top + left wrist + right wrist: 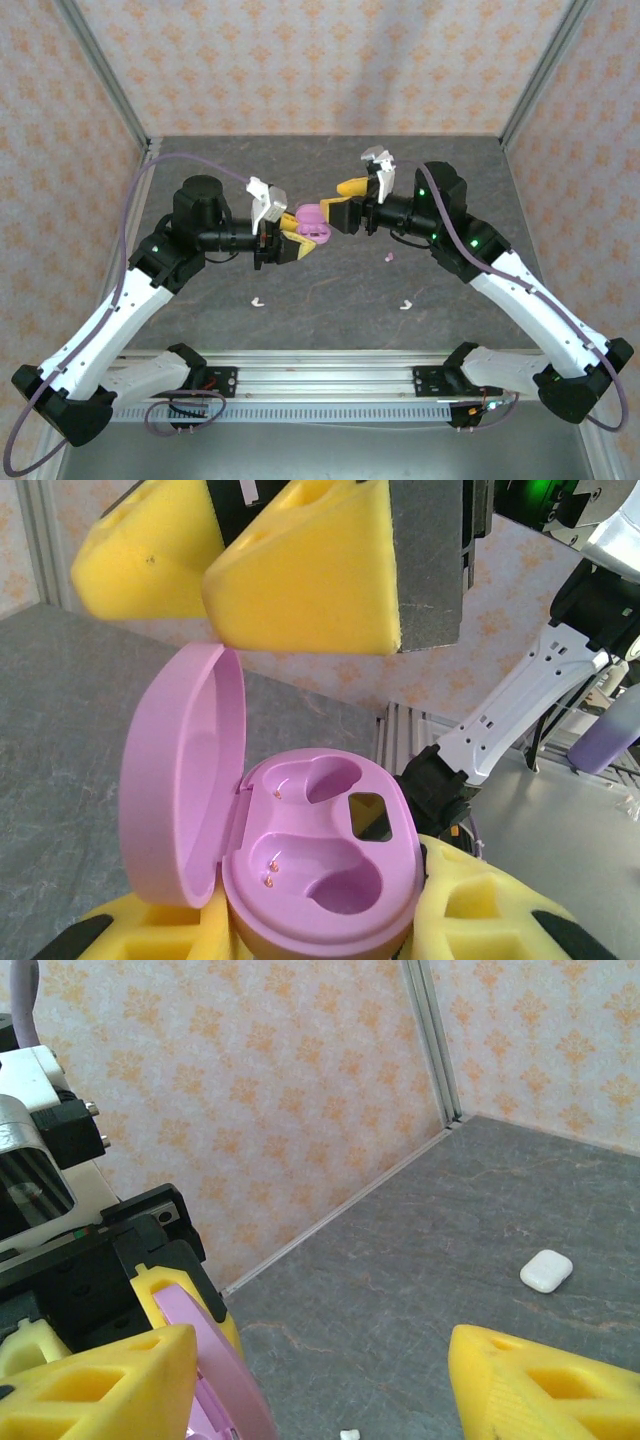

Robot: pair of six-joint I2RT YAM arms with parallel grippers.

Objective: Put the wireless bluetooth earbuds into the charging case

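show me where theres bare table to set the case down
Bare table lies along the back wall, and near the front rail between the left white earbud and the right white earbud. Crowded: the middle, where the left gripper holds the open pink case and the right gripper stands open beside it.

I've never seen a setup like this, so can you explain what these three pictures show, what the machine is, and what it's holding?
This is a robot: two jointed arms bolted to a grey table. One picture looks down from above; the other two come from a camera on each wrist. The left tool grips a pink case, lid open, both sockets empty. The right tool stands open by that lid, holding nothing. On the table lie what look like two white earbuds and one pink earbud; a white case sits farther off.
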